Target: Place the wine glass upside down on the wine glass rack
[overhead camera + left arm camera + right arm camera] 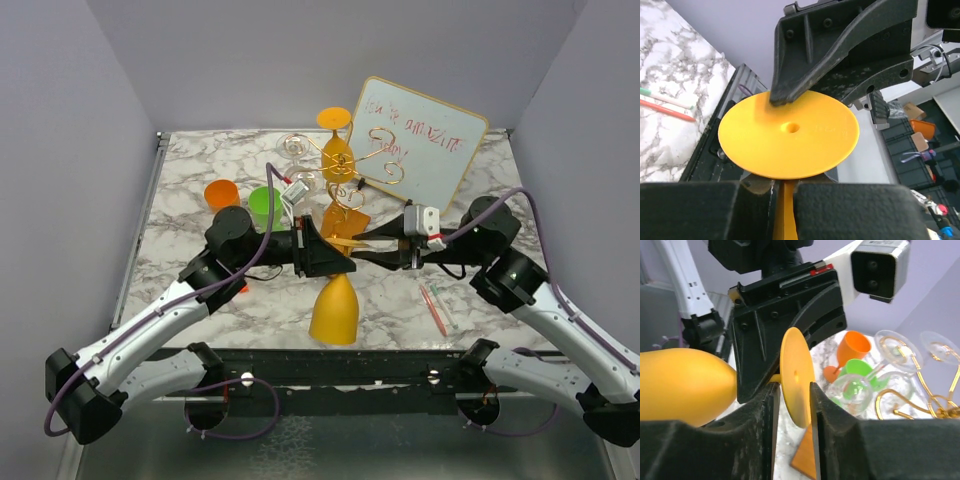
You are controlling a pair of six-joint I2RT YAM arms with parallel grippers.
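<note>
Left gripper was clamped on the stem of one yellow wine glass. Right gripper jaws stood slightly apart, straddling its foot. Second yellow glass hung inverted on the wine glass rack. One orange cup, one green cup, two pens.

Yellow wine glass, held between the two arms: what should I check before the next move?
1. Grip: the left gripper has its jaws shut on the stem: ok.
2. Release: the right gripper has its jaws clear of the foot: cannot tell; the foot sits between them.
3. Pose: the yellow wine glass is pointing bowl-down: cannot tell.
4. Target: the rack is standing upright: ok.
5. Free hook on the rack: cannot tell; another yellow glass and clear glasses already hang there.
</note>
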